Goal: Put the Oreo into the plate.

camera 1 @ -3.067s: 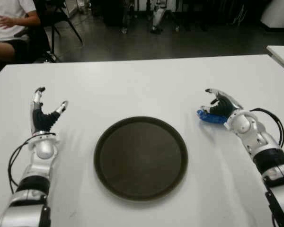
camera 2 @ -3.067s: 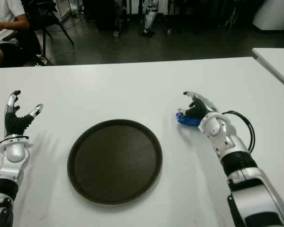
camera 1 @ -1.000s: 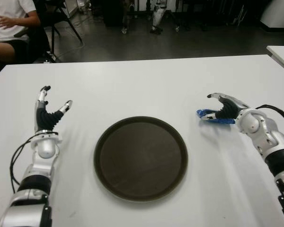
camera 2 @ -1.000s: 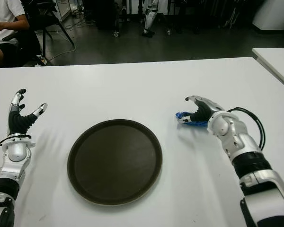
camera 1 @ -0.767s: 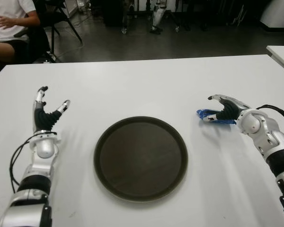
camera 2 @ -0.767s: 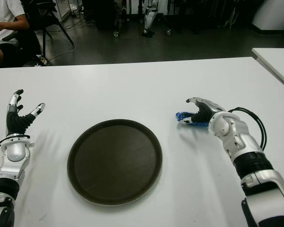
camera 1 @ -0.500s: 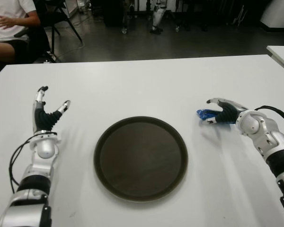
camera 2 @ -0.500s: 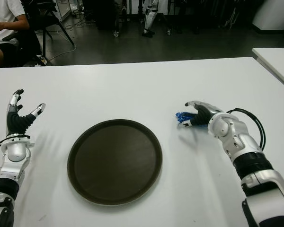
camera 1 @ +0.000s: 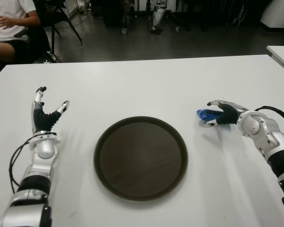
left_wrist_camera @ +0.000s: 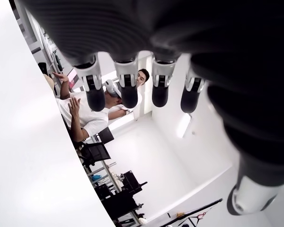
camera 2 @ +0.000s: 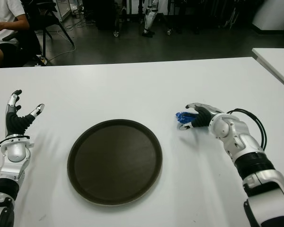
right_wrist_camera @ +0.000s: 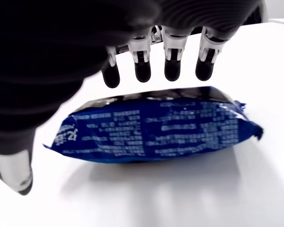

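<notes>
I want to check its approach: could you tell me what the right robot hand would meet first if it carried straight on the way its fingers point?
Most likely the blue Oreo pack, lying on the white table just under the right robot hand; its fingers reach over it, not yet closed.

Your right hand [camera 1: 222,115] reaches forward, palm down, fingers [right_wrist_camera: 173,61] spread. Your left hand [camera 1: 43,118] points up, fingers loose.

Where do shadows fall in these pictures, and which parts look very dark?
Right wrist view: the blue plastic Oreo packet casts a soft shadow on the white table; the right hand is a black mass above its spread fingers. Left eye view: the round dark brown plate shows no glare, and the room beyond is dim. Left wrist view: the open left hand looks dark against bright walls.
</notes>
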